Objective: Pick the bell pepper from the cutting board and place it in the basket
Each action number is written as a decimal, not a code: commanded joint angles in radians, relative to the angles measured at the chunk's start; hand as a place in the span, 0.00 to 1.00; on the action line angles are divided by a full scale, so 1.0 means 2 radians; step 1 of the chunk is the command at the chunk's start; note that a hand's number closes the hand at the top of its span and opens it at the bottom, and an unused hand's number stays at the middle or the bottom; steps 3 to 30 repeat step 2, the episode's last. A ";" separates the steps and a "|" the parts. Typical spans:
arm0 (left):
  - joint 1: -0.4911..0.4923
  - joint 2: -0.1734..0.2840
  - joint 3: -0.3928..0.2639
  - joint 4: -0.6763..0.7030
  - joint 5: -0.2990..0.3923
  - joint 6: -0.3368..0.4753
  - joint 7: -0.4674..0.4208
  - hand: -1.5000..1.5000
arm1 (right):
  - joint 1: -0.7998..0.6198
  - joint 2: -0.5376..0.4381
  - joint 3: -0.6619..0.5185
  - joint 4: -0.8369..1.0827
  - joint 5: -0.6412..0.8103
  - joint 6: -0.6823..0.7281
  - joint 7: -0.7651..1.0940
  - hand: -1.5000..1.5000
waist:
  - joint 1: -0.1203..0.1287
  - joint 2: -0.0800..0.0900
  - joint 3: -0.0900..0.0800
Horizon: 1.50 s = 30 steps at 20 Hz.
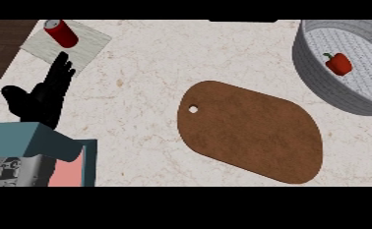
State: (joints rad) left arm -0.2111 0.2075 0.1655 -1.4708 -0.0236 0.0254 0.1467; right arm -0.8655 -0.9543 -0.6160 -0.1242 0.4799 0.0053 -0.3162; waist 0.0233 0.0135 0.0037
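Note:
A red bell pepper (338, 64) with a green stem lies inside the grey basket (314, 71) at the right edge of the head view. The brown oval cutting board (251, 130) lies bare in the middle of the counter, its hanging hole at the left end. My left hand (45, 95) rests at the left side, fingers straight and pointing up, holding nothing. No right hand shows anywhere in the view.
A red can (62, 33) stands on a pale mat (67, 43) at the back left, just beyond my left hand's fingertips. A dark strip (13, 39) runs along the counter's far left edge.

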 commanded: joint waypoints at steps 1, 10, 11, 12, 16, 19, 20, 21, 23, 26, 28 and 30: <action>-0.005 0.000 0.001 -0.008 0.005 0.000 0.012 0.50 | 0.044 -0.039 -0.027 0.000 -0.029 0.052 -0.038 0.00 | 0.001 0.001 0.001; -0.010 -0.009 -0.008 0.012 -0.010 0.009 0.000 0.50 | 0.034 -0.036 -0.021 -0.006 -0.027 0.060 -0.020 0.00 | 0.000 0.001 0.000; -0.010 -0.009 -0.008 0.012 -0.010 0.009 0.000 0.50 | 0.034 -0.036 -0.021 -0.006 -0.027 0.060 -0.020 0.00 | 0.000 0.001 0.000; -0.010 -0.009 -0.008 0.012 -0.010 0.009 0.000 0.50 | 0.034 -0.036 -0.021 -0.006 -0.027 0.060 -0.020 0.00 | 0.000 0.001 0.000; -0.010 -0.009 -0.008 0.012 -0.010 0.009 0.000 0.50 | 0.034 -0.036 -0.021 -0.006 -0.027 0.060 -0.020 0.00 | 0.000 0.001 0.000; -0.010 -0.009 -0.008 0.012 -0.010 0.009 0.000 0.50 | 0.034 -0.036 -0.021 -0.006 -0.027 0.060 -0.020 0.00 | 0.000 0.001 0.000; -0.010 -0.009 -0.008 0.012 -0.010 0.009 0.000 0.50 | 0.034 -0.036 -0.021 -0.006 -0.027 0.060 -0.020 0.00 | 0.000 0.001 0.000; -0.010 -0.009 -0.008 0.012 -0.010 0.009 0.000 0.50 | 0.034 -0.036 -0.021 -0.006 -0.027 0.060 -0.020 0.00 | 0.000 0.001 0.000; -0.010 -0.009 -0.008 0.012 -0.010 0.009 0.000 0.50 | 0.034 -0.036 -0.021 -0.006 -0.027 0.060 -0.020 0.00 | 0.000 0.001 0.000; -0.010 -0.009 -0.008 0.012 -0.010 0.009 0.000 0.50 | 0.034 -0.036 -0.021 -0.006 -0.027 0.060 -0.020 0.00 | 0.000 0.001 0.000; -0.010 -0.009 -0.008 0.012 -0.010 0.009 0.000 0.50 | 0.034 -0.036 -0.021 -0.006 -0.027 0.060 -0.020 0.00 | 0.000 0.001 0.000; -0.010 -0.009 -0.008 0.012 -0.010 0.009 0.000 0.50 | 0.034 -0.036 -0.021 -0.006 -0.027 0.060 -0.020 0.00 | 0.000 0.001 0.000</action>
